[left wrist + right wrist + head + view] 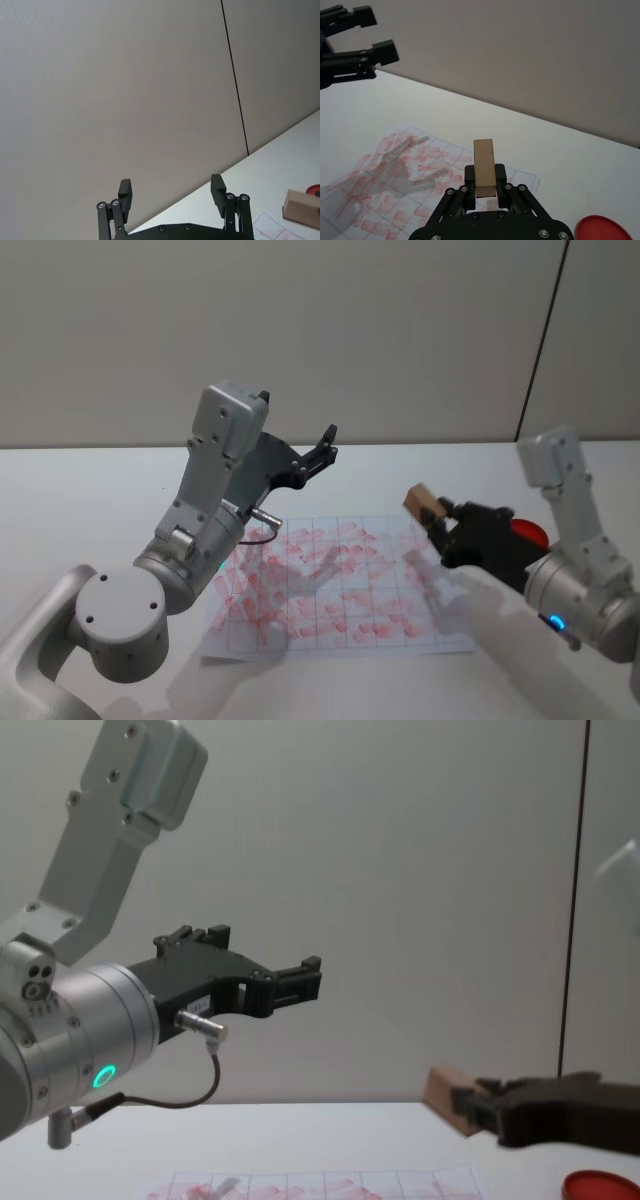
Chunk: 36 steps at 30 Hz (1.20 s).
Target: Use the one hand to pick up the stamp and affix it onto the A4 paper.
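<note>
From where I'm sitting, my right gripper (443,524) has the stamp (424,504) clamped between its fingers, holding it up in the air over the right edge of the paper (340,585). In the right wrist view the stamp (484,168) sticks straight out past the fingertips (471,176), a plain tan wooden block, with the grid of the paper (410,175) below it. In the chest view the stamp (447,1097) is clearly off the table, tilted a bit, and the right gripper (478,1107) comes in from the right side.

The paper lies flat on the white table (80,500), roughly in the middle of it, and its boxes are full of pinkish-red prints. The red ink pad (527,532) sits on the table just off the paper's right edge, partly hidden behind the right gripper; I can see it in the right wrist view too (606,230).

My left gripper (322,452) is parked up high above the paper's far left corner, fingers spread apart with nothing between them. Its wrist view shows the two fingertips (125,192) wide apart against the wall.
</note>
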Tool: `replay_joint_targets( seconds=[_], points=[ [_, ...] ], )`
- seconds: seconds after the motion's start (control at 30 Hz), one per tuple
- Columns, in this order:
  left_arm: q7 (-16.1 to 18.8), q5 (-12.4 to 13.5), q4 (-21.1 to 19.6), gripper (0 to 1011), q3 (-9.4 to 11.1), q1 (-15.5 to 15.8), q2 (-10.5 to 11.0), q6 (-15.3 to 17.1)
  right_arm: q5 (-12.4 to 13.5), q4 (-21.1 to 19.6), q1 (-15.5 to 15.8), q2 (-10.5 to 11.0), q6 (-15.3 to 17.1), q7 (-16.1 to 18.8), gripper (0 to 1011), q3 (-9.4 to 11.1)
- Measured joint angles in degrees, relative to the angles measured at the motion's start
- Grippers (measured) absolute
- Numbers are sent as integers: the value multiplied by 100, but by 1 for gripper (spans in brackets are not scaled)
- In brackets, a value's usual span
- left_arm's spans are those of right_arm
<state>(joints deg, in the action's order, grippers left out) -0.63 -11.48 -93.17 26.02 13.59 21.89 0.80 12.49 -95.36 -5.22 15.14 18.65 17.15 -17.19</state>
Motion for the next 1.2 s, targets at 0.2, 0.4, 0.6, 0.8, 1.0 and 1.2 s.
replay_joint_targets(
  seconds=[0.2,0.4,0.6,0.8,1.0,1.2],
  points=[
    [0,0,0,1001,0,0,0,0,115,-57,-3,52,16,-351,214,123],
    [0,0,0,1001,0,0,0,0,154,5,4,109,38,-607,214,227],
    [0,0,0,1001,0,0,0,0,162,171,4,168,51,-828,216,324],
    [0,0,0,1001,0,0,0,0,148,415,-32,202,39,-957,216,395],
    [0,0,0,1001,0,0,0,0,105,726,-113,197,-29,-1003,216,435],
    [0,0,0,1001,0,0,0,0,73,998,-208,166,-77,-997,216,446]
  ],
)
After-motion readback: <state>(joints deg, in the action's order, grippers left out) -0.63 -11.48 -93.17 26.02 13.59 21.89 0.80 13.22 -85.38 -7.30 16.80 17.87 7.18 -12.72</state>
